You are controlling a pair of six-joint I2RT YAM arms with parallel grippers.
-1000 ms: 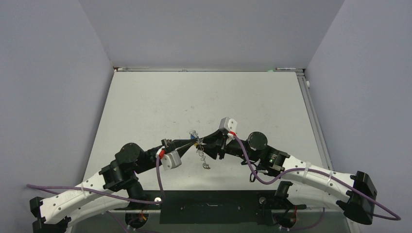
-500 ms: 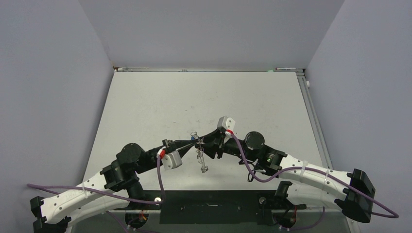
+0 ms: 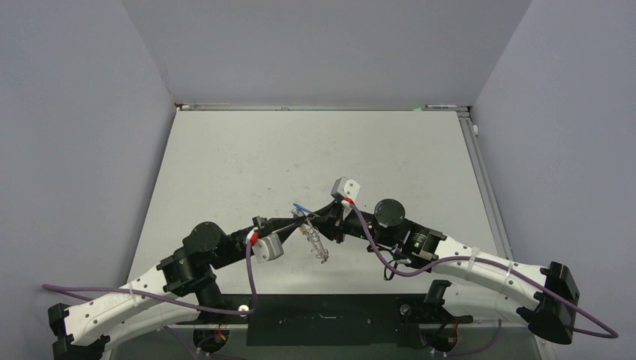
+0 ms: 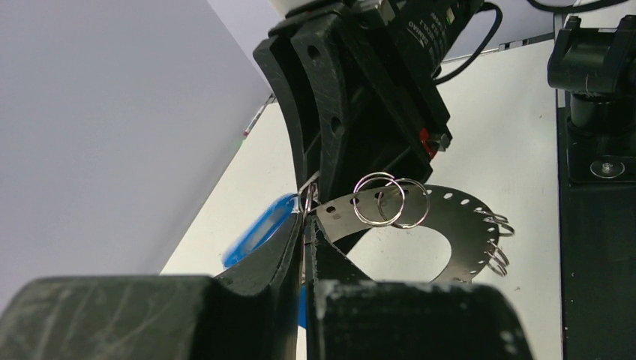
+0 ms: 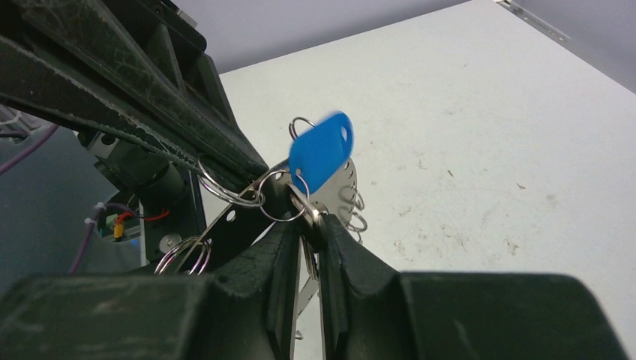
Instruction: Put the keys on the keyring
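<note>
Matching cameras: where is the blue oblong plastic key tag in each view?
Top external: blue oblong plastic tag just below centre.
Left wrist: tag blurred, lower left of centre.
Right wrist: tag at centre, above the small silver key.
Shared landmark: the perforated grey metal keyring beside it.

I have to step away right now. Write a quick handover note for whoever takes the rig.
Left gripper: jaws shut on the keyring near one end, held off the table.
Right gripper: jaws closed on the blue-tagged key, right at that end of the keyring.
Done: both lifted and met mid-air.
Left: can't tell if the key is threaded on; check before releasing. No other keys visible.
</note>
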